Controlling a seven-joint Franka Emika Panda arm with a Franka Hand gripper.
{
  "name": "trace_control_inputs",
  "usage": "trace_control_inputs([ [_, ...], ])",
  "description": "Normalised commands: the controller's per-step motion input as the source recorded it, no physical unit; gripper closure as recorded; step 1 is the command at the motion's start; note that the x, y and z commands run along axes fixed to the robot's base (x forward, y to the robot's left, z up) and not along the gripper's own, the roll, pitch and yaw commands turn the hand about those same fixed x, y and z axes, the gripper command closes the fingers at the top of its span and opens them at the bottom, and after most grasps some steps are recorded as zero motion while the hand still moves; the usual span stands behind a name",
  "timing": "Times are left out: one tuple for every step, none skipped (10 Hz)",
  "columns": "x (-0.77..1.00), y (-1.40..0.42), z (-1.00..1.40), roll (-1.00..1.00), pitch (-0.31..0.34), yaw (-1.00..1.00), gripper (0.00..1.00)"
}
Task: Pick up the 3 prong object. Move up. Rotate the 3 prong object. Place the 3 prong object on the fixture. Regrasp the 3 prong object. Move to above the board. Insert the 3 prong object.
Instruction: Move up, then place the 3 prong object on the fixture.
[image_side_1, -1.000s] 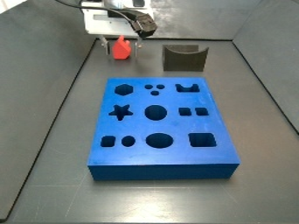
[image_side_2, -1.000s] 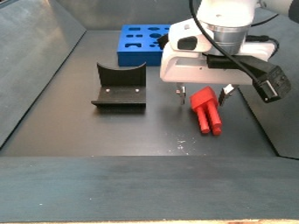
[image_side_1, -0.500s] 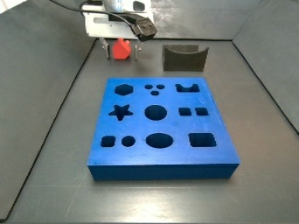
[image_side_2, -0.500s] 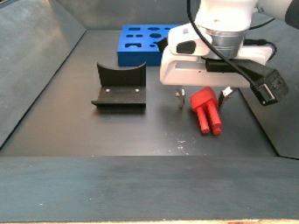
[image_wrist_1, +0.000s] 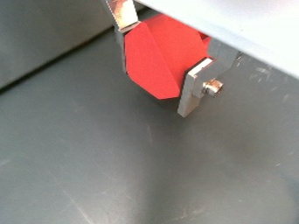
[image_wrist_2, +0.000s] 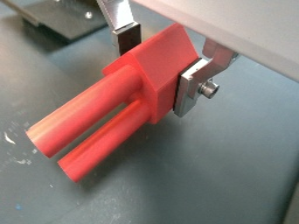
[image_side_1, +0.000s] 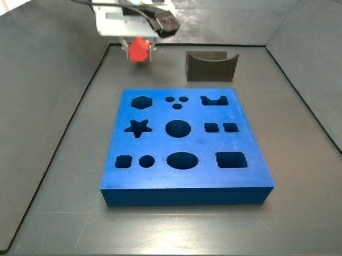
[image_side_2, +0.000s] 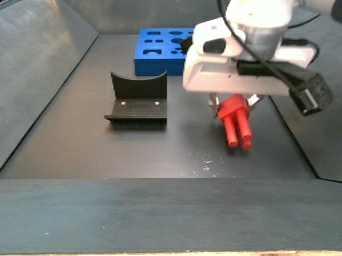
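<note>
Prong object sits clamped between the gripper plates, its prongs plain in a wrist view, while a side view shows the fixture at nine o'clock.

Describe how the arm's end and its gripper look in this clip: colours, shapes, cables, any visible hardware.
The gripper has two flat silver metal finger plates, one showing a small round screw head in both wrist views. In a side view its body is a boxy white housing under a rounded white wrist, with black cables looping across it and a black camera block on one side. No markings are legible.
</note>
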Motion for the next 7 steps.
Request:
trace_control_inputs([
  [-0.01,0.01,0.81,0.03,0.079,-0.01,1.00],
  [-0.01,0.01,0.69,0.05,0.093,-0.01,1.00],
  [-0.02,0.01,0.58,0.07,0.104,-0.01,1.00],
  [-0.02,0.01,0.44,0.09,0.112,-0.01,1.00],
  [-0.02,0.01,0.34,0.11,0.120,-0.01,1.00],
  [-0.02,0.00,0.22,0.13,0.124,0.00,1.00],
  [0.00,0.00,1.00,0.00,0.000,0.00,1.00],
])
